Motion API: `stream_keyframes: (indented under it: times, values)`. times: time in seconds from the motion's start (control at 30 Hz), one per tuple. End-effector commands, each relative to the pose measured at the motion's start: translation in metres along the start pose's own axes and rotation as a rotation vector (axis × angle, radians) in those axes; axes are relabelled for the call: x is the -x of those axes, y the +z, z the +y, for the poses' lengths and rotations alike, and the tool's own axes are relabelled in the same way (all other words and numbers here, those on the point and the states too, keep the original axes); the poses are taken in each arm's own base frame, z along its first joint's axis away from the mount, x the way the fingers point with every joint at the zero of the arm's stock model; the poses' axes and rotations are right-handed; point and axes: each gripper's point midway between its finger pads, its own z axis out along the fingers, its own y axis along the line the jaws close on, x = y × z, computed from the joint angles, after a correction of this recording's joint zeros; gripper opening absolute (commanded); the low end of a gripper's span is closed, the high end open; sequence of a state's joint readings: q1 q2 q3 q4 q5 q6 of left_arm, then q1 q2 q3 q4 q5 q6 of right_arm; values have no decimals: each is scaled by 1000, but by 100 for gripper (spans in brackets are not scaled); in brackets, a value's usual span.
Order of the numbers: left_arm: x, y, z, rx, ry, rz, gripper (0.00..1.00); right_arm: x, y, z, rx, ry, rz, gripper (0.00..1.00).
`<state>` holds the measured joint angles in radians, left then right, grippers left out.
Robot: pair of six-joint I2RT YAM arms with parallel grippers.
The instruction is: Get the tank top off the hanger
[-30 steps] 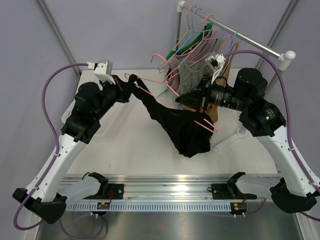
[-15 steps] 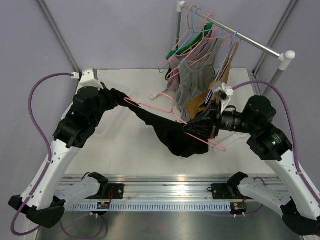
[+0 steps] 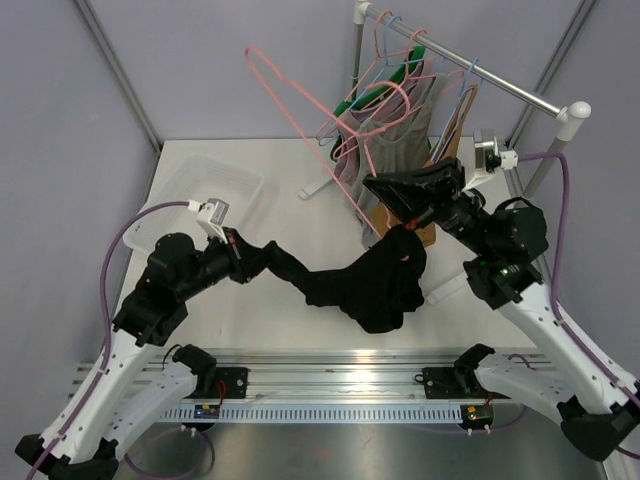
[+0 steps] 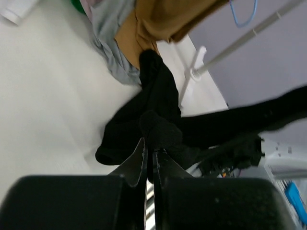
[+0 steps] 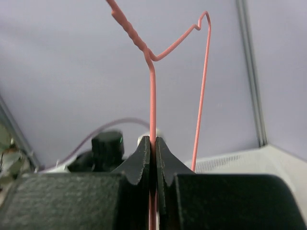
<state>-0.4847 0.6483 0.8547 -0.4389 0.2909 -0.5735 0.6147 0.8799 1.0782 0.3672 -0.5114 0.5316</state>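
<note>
Item: tank top (image 3: 370, 285), black, one. It is lying slack across the middle of the table (image 3: 290, 335), toward the near edge. Its left end is bunched in the left jaws, which are closing tight on the cloth; its right end is rising toward the right arm (image 3: 500, 235). Whether a strap is hooked there cannot be told.

Item: hanger (image 3: 300, 100), pink wire, one in hand. The right jaws are pinching its wire closed and holding it high, its hook pointing to the right.

Handling, as judged: the garment is looking nearly free. The left arm (image 3: 160, 290) should be drawing the cloth low and toward the left edge while the right is lifting the wire up and away, so any last strap is sliding off the end rather than snagging; both should be staying off the hung clothes at the rear right.

Also present:
- rack (image 3: 520, 98), one, at the rear right corner
- grey garment (image 4: 105, 38), one, and brown garment (image 4: 168, 19), one, both hanging on it
- green hanger (image 3: 370, 97), one
- further pink and blue hangers, too tangled for a sure count
- clear tub (image 3: 215, 180), one, near the rear left corner
- arms, two
</note>
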Motion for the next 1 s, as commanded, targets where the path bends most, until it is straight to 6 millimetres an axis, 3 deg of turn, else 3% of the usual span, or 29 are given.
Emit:
stream_keyframes:
  times: [0.0,0.07,0.1,0.13,0.2,0.23,0.27,0.33,0.37,0.47,0.53,0.67,0.73,0.8,0.9,0.93,0.97]
  values:
    - [-14,-16,-31,-192,57,44,0,91,12,16,101,12,-466,0]
    - [-22,-24,-13,-86,74,67,0,107,16,12,99,3,-542,0]
    - [-1,-32,0,34,91,-8,0,110,26,3,41,6,-506,0]
    - [-10,-43,20,155,86,36,0,114,30,-5,-25,0,-485,0]
    - [9,-63,38,312,145,-15,0,118,27,-22,-159,-30,-453,0]
    - [7,-72,49,377,164,1,0,118,21,-28,-208,-24,-458,0]
    - [10,-78,54,407,198,-7,0,124,11,-27,-251,-38,-463,0]
    - [14,-86,64,462,232,-37,0,114,0,-44,-395,-25,-382,0]
    - [15,-87,65,464,240,-46,1,117,-10,-39,-420,-42,-360,0]
    - [10,-82,67,435,255,-67,6,94,-34,-42,-559,-16,-159,0]
    - [7,-76,70,425,256,-74,6,79,-55,-34,-611,7,-27,0]
    - [6,-75,75,447,243,-81,9,81,-100,-10,-683,24,28,0]
    - [6,-76,77,459,238,-86,21,82,-133,-11,-806,28,38,0]
    - [5,-76,74,441,239,-89,48,81,-164,-15,-917,27,37,0]
    - [5,-76,72,425,238,-96,67,72,-192,-24,-1037,11,67,0]
    - [6,-78,71,425,238,-105,81,70,-196,-27,-1063,2,78,0]
    - [7,-79,72,432,234,-112,85,69,-201,-31,-1088,-11,85,0]
